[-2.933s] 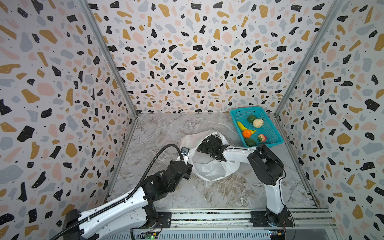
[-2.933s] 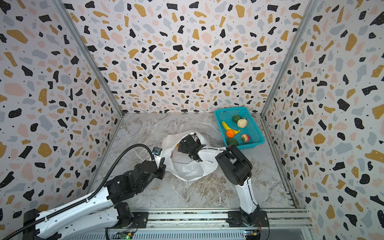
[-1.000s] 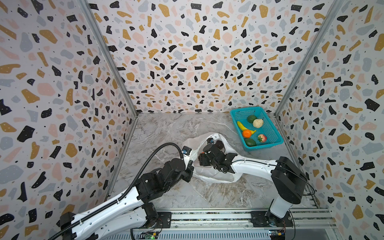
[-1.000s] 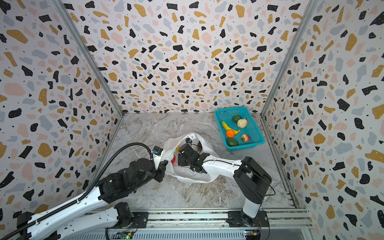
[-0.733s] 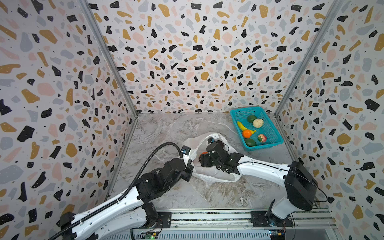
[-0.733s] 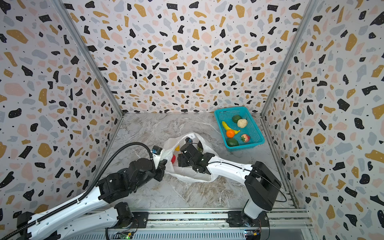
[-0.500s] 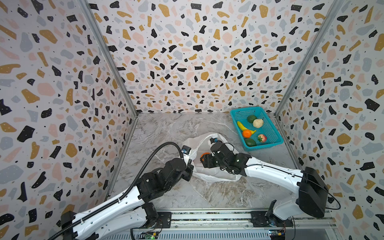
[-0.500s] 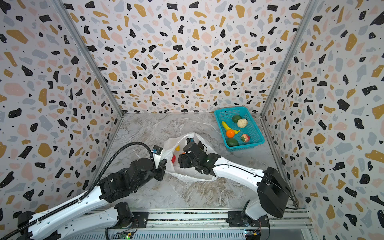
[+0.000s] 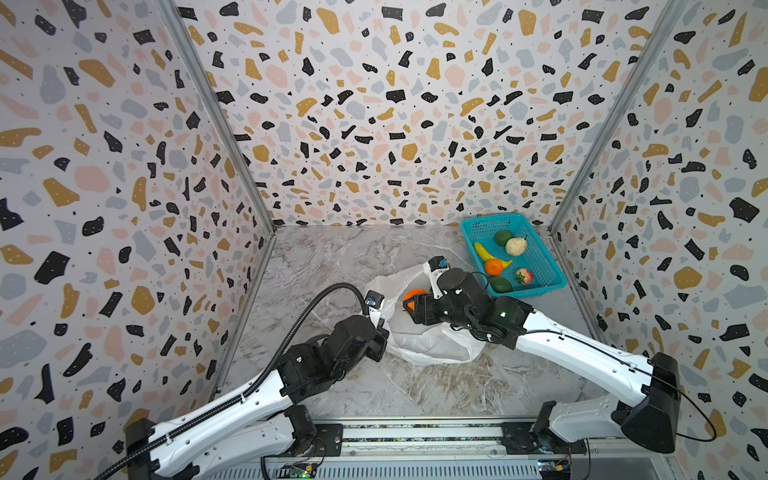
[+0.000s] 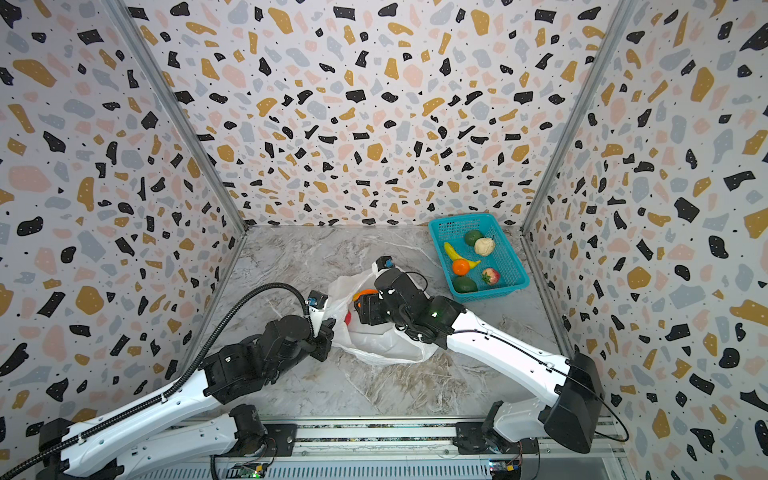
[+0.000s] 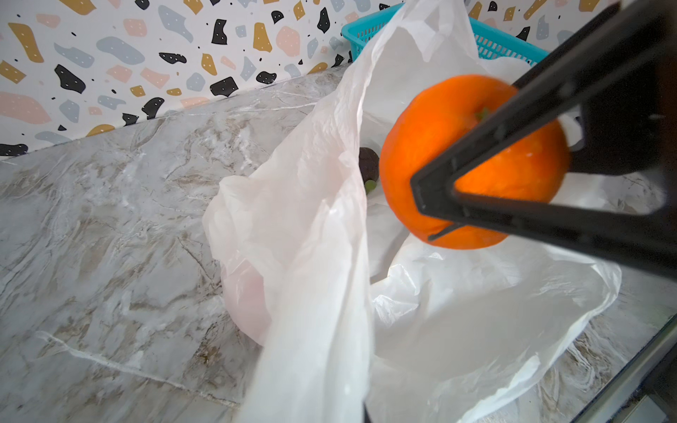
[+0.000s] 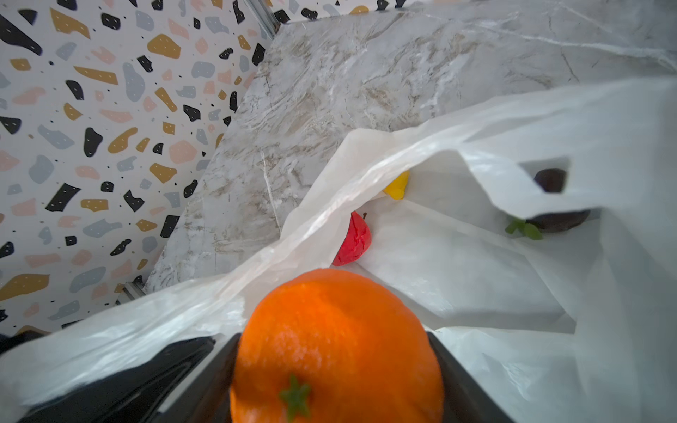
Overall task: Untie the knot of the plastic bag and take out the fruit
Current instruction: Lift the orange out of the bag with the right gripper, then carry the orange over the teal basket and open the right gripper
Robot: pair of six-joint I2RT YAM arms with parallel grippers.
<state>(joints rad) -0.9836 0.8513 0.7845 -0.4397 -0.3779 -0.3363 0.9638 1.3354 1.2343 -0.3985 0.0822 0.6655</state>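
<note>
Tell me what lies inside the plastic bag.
Red piece, yellow piece and dark fruit inside the plastic bag; folds hide any others. Right claw holds an orange at its mouth.

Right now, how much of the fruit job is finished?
Done: the plastic bag is open, and the teal basket already holds fruit, such as one orange. In hand: the right hand grips a second orange at the bag's mouth while the left hand pinches the bag's edge. Left: a red piece, a yellow piece and a dark piece lie inside.
</note>
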